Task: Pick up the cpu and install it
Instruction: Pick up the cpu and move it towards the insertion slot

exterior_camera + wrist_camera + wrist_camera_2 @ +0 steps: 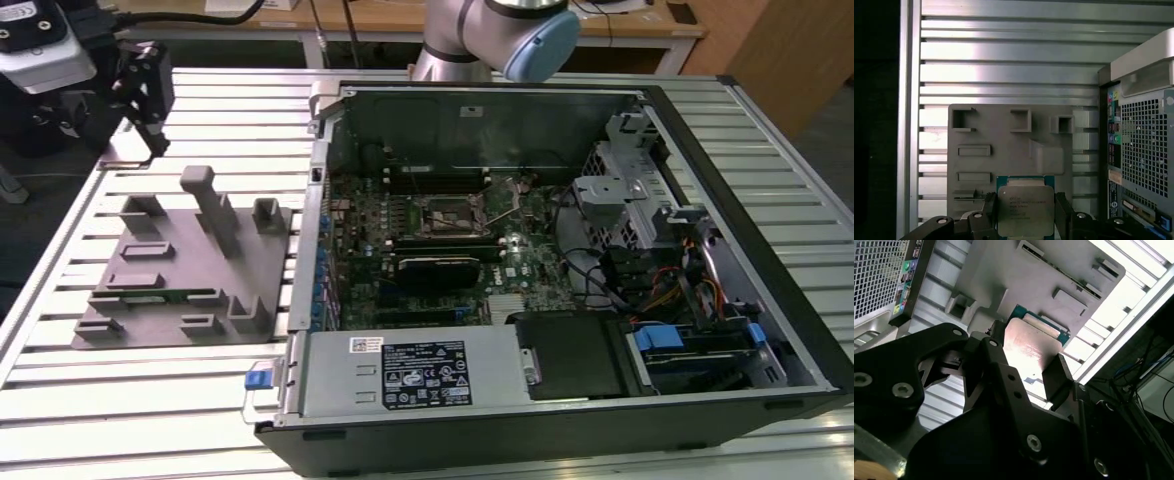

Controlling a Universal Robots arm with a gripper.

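The arm (454, 45) is a smooth silver-grey tube with a rounded pale-blue cap (541, 45) on its joint. The claw (1024, 357) is matte black, built of flat angular plates and jointed fingers (998, 371) dotted with small holes. Round silver screws (902, 389) fasten the plates, and a black cable (174, 17) trails off by its wrist end in the exterior view.

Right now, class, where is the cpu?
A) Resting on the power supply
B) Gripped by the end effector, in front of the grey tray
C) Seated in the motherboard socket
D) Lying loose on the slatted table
B: in the first wrist view, the cpu sits clamped in the end effector, with the grey tray behind it.
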